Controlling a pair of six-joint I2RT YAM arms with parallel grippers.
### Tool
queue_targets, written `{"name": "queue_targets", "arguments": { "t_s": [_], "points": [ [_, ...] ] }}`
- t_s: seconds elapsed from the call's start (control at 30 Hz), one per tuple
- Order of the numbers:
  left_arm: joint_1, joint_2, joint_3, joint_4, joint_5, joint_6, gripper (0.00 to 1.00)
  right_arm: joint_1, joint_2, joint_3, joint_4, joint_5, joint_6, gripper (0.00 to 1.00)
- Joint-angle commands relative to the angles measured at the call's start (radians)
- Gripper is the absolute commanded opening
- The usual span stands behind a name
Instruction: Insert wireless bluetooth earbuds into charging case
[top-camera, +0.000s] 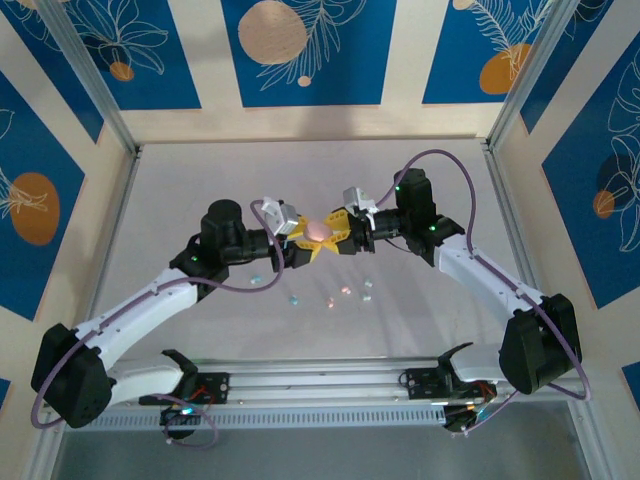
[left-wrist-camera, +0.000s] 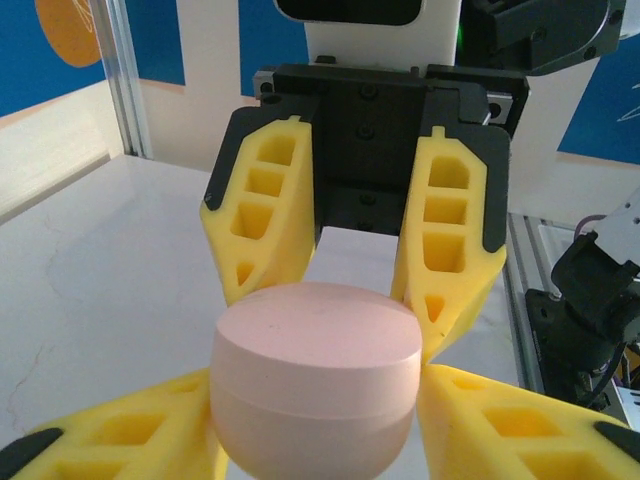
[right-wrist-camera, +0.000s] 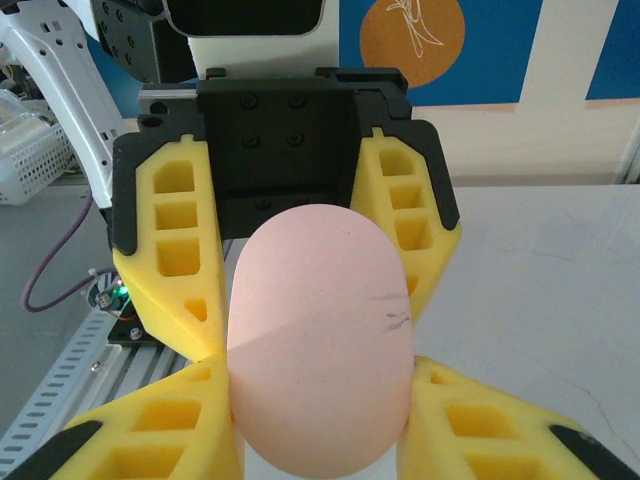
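Top view: left gripper (top-camera: 297, 243) and right gripper (top-camera: 340, 232) are meeting nose to nose over the middle of the table (top-camera: 200, 180), both clamping one pink case (top-camera: 318, 230) between them. Earbuds (top-camera: 331, 301) are lying loose on the table, scattered just nearer the bases. Left wrist: own yellow fingers (left-wrist-camera: 120, 430) are pressing the case's sides, narrowly parted; the lid seam is sitting shut. Right wrist: own fingers (right-wrist-camera: 150, 440) are hugging the case likewise, the opposing pair flanking its far end.
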Motion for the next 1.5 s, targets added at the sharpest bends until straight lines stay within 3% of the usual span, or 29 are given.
{"name": "queue_targets", "arguments": {
  "t_s": [0.0, 0.8, 0.97, 1.23, 1.47],
  "points": [
    [-0.001, 0.003, 0.017, -0.012, 0.020, 0.020, 0.44, 0.002, -0.013, 0.032, -0.022, -0.023, -0.015, 0.36],
    [-0.001, 0.007, 0.022, 0.007, 0.039, -0.025, 0.47, 0.005, -0.009, 0.037, -0.042, -0.021, -0.045, 0.36],
    [0.000, 0.018, 0.039, -0.024, 0.047, -0.019, 0.43, 0.005, -0.010, 0.037, -0.042, -0.020, -0.048, 0.37],
    [-0.001, 0.018, 0.037, -0.013, 0.063, -0.031, 0.52, 0.005, -0.012, 0.035, -0.058, -0.007, -0.068, 0.36],
    [-0.001, 0.016, 0.036, -0.015, 0.059, -0.028, 0.49, 0.001, -0.013, 0.035, -0.068, -0.011, -0.080, 0.36]
  ]
}}
